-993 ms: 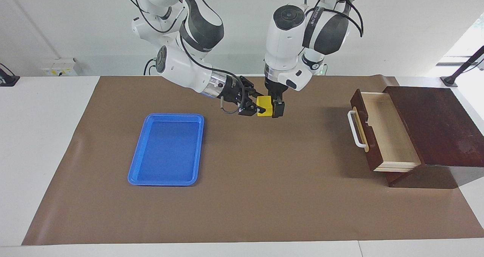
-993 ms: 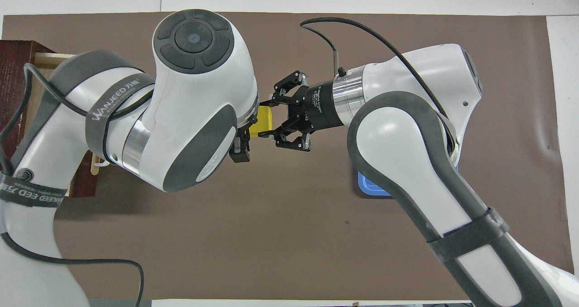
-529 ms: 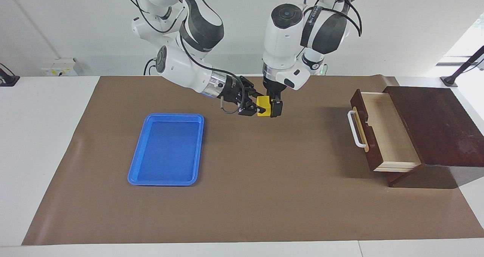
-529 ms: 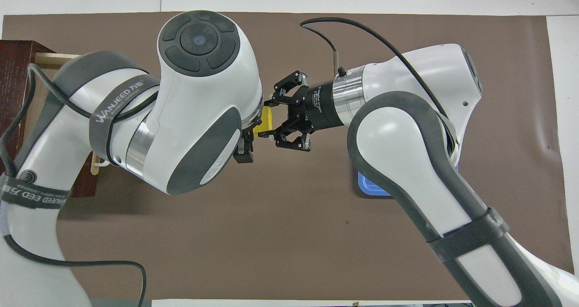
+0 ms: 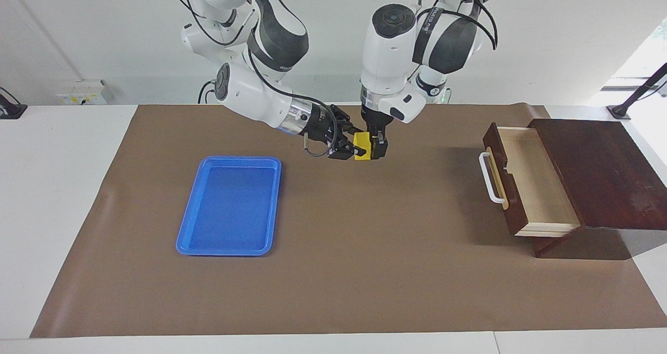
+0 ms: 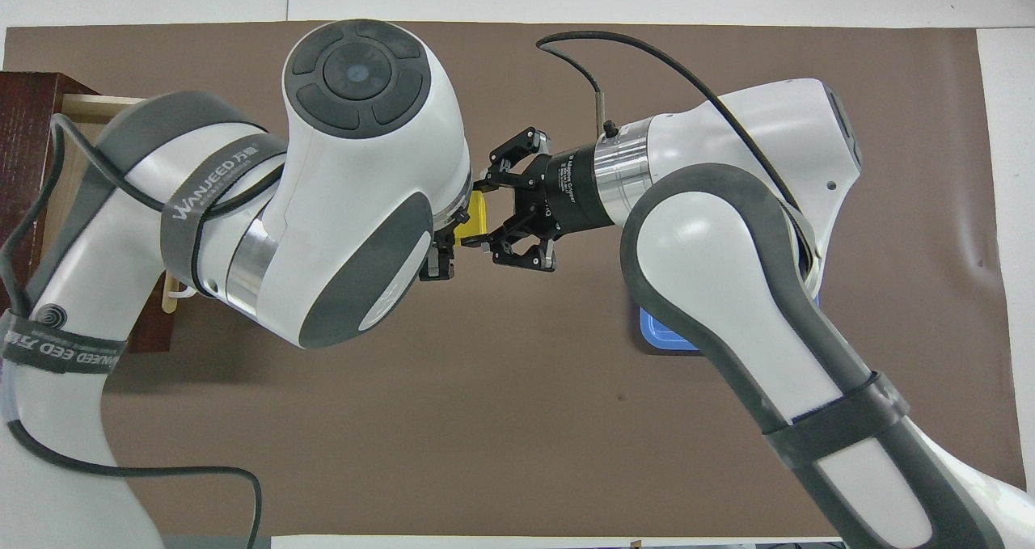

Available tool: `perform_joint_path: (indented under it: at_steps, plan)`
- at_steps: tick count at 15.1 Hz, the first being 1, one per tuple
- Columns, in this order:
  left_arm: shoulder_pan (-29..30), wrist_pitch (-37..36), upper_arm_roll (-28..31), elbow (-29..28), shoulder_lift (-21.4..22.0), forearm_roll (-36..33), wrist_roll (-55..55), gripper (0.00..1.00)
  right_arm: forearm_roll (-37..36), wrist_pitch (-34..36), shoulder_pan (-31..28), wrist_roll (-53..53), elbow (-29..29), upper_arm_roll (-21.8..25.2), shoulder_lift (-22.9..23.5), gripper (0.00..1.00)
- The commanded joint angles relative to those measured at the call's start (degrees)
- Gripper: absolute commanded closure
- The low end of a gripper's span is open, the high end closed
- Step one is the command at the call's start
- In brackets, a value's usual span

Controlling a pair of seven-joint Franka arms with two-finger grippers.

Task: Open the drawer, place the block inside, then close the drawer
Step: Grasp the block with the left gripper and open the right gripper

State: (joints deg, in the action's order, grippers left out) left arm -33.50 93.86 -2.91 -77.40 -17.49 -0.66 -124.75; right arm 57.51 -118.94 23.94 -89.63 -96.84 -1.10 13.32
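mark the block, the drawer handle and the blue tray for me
block (image 5: 361, 146), facing view, its yellow face between the two end effectors.
drawer handle (image 5: 488, 178), facing view, middle of the white bar.
blue tray (image 5: 227, 251), facing view, its rim farthest from the robots.

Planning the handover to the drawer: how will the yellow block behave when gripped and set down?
The block looks rigid: both grippers clamp it and its edges stay square. Its flat faces suggest it won't roll once set down. Small and held in mid-air, it seems light.
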Motion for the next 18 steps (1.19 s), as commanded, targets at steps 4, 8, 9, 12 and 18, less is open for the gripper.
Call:
perform_joint_path:
  at_steps: [4, 8, 9, 12, 18]
  plan:
    - [0.2, 0.6, 0.4, 1.7, -1.2, 1.5, -0.1, 1.0, 1.7, -1.0, 0.1, -0.7, -1.0, 0.0, -1.1, 1.0]
    - [0.2, 1.1, 0.4, 1.6, -1.2, 1.3, -0.1, 1.0, 1.6, -1.1, 0.1, -3.3, -0.6, 0.0, -1.0, 0.0]
    - [0.2, 1.3, 0.4, 1.6, -1.2, 1.1, -0.1, 1.0, 1.6, -1.1, 0.1, -3.3, -0.6, 0.0, -1.0, 0.0]
    - [0.9, 0.6, 0.7, 1.6, -1.1, 0.7, 0.1, 1.0, 1.6, -1.1, 0.0, -3.4, -0.5, 0.0, -0.9, 0.0]
    - [6.6, -4.6, 1.1, 1.3, 0.2, 0.7, 15.2, 1.0, -1.4, 0.7, -5.6, -2.7, 0.5, 0.8, -0.4, 0.0]
